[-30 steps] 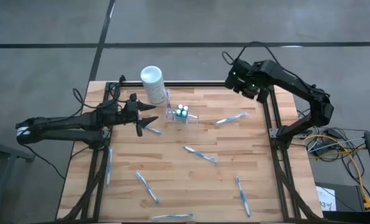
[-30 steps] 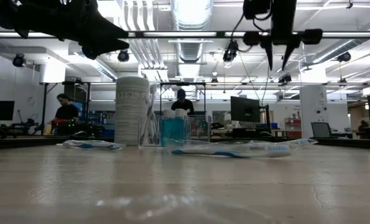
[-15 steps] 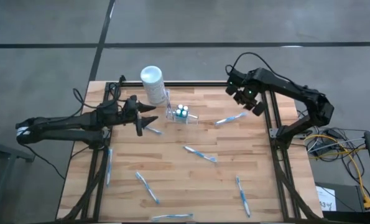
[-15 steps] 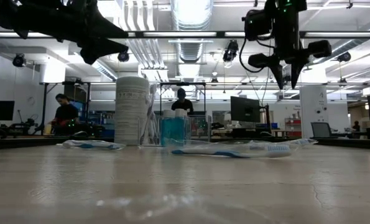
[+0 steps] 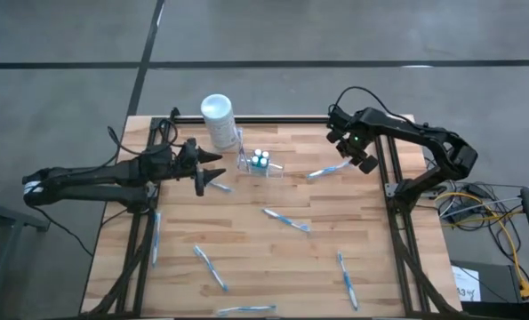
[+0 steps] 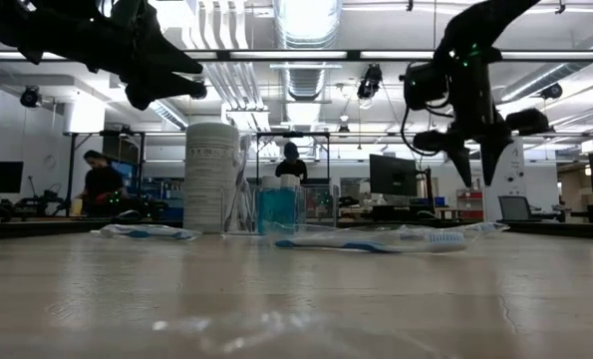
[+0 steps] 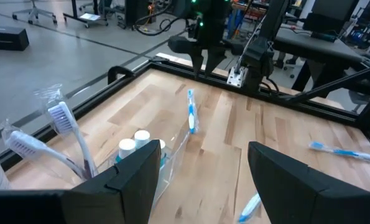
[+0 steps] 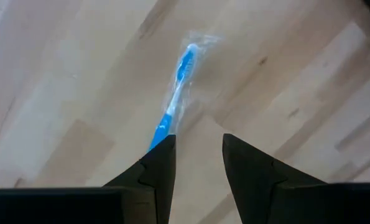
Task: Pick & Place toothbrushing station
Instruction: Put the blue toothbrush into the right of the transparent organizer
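Note:
The toothbrushing station (image 5: 257, 165) is a small clear holder with two toothbrushes and blue, white-capped bottles in it. It stands on the wood beside a white cylinder (image 5: 218, 120). My left gripper (image 5: 214, 169) hovers open and level just to the holder's left, and its fingers (image 7: 135, 177) frame the holder (image 7: 144, 152) from a short way off. My right gripper (image 5: 364, 160) hangs open, pointing down, above the far right of the table. A wrapped blue toothbrush (image 8: 177, 87) lies on the wood below it. Neither gripper holds anything.
Several wrapped blue-and-white toothbrushes lie scattered over the table, among them one (image 5: 286, 219) in the middle and one (image 5: 347, 280) near the front right. Black frame rails (image 5: 381, 160) run along the table's sides. People work at desks in the room beyond.
My right gripper has come down from high over the far right corner toward the wrapped toothbrush, rolling about its own axis as it sank. Its fingers kept the same gap. My left gripper has rolled a little in place. Nothing on the table has moved.

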